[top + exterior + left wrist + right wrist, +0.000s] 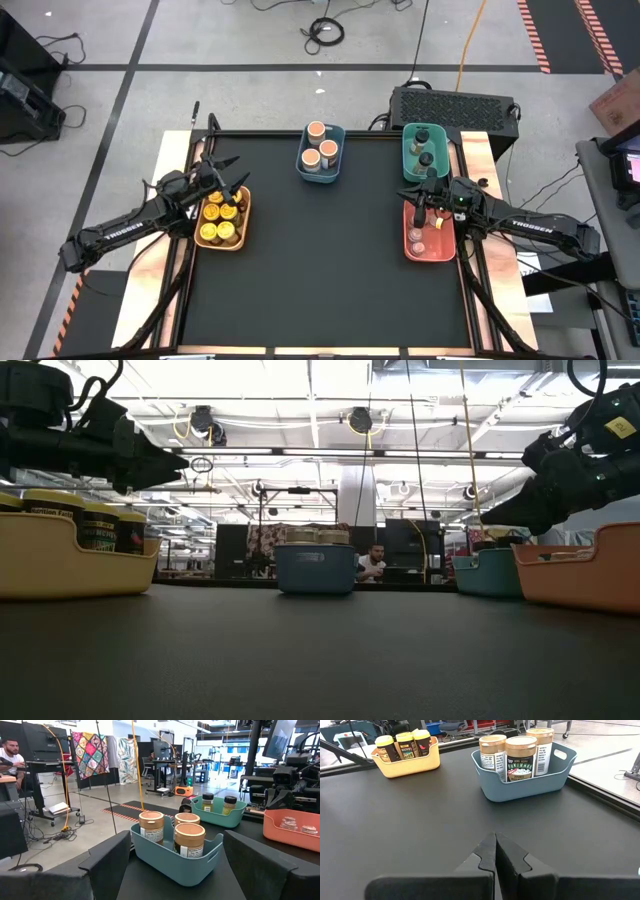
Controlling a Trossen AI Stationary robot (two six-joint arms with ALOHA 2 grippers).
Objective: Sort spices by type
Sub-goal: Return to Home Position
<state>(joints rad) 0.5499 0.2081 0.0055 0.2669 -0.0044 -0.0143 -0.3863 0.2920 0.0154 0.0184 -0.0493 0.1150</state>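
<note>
The near half of the black table (320,290) is bare mat. Farther in, at 9 o'clock, a yellow bin (60,560) holds the yellow-lidded jars (213,213), packed upright side by side. The left gripper (232,172) hangs above the far end of this bin, aimed toward 2 o'clock. Its jaws are released, spread wide, with nothing between them.

Across the table at 3 o'clock sits a red bin (285,832) with the tiny pink-topped jars (289,823) standing on its floor, apart from one another. The right gripper (495,837) hovers over the far end of the red bin, pointing toward 9 o'clock. Its jaws are clenched, the two fingers pressed together on nothing.

Just beyond the red bin, at about 2 o'clock, a teal bin (220,815) contains the dark jars (229,804), upright.

At 12 o'clock, against the far edge, a blue bin (520,790) carries three tan-topped jars (521,757), standing close together.

Each kind of jar is in its own bin, and none stands loose on the mat.

Past the table, a person (372,563) sits in the room behind.
</note>
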